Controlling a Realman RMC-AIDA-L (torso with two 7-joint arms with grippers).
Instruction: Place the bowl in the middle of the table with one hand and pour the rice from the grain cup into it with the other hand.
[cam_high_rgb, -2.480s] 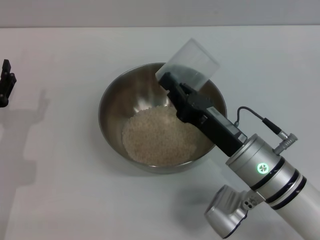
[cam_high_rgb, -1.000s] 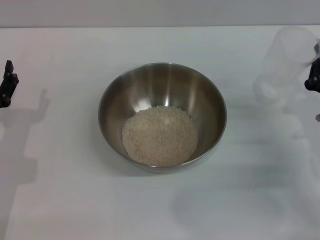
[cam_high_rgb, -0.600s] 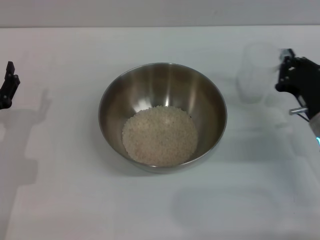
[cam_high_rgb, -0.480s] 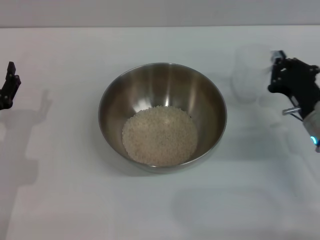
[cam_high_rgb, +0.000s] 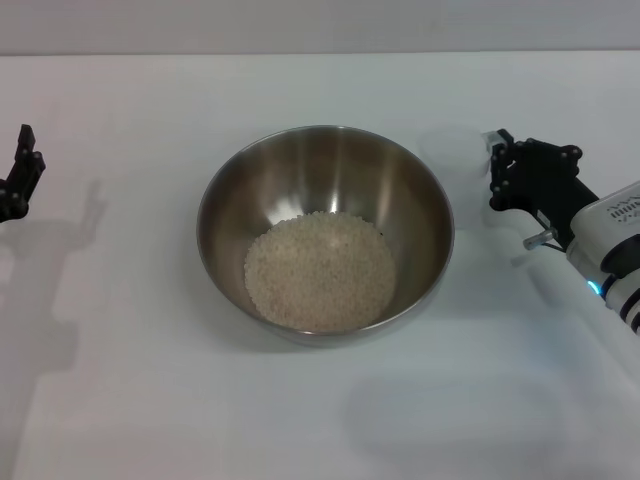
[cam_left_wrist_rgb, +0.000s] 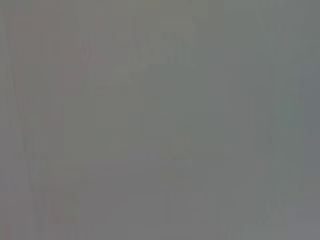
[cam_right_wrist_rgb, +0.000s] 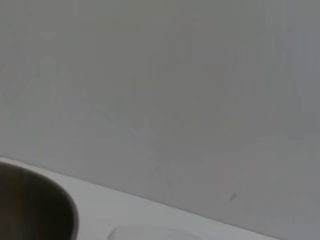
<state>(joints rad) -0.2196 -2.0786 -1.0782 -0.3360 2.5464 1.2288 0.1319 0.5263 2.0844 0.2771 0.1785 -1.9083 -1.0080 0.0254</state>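
Note:
The steel bowl (cam_high_rgb: 325, 170) sits in the middle of the white table (cam_high_rgb: 150, 400) with a pale heap of rice (cam_high_rgb: 320, 272) in its bottom. Just to its right the clear grain cup (cam_high_rgb: 453, 158) stands upright and looks empty. My right gripper (cam_high_rgb: 497, 170) holds the cup at its right side, fingers shut on it. My left gripper (cam_high_rgb: 20, 180) hangs at the table's far left edge, away from the bowl. In the right wrist view the bowl's dark rim (cam_right_wrist_rgb: 40, 205) shows, and a faint edge of the cup (cam_right_wrist_rgb: 145, 232) beside it.
The right arm (cam_high_rgb: 610, 250) reaches in from the right edge, low over the table. The left wrist view is only a plain grey surface.
The right gripper took the tilted cup away from over the bowl and out to the right. It has since come back left and lower with the cup upright beside the bowl. Bowl and left gripper stayed.

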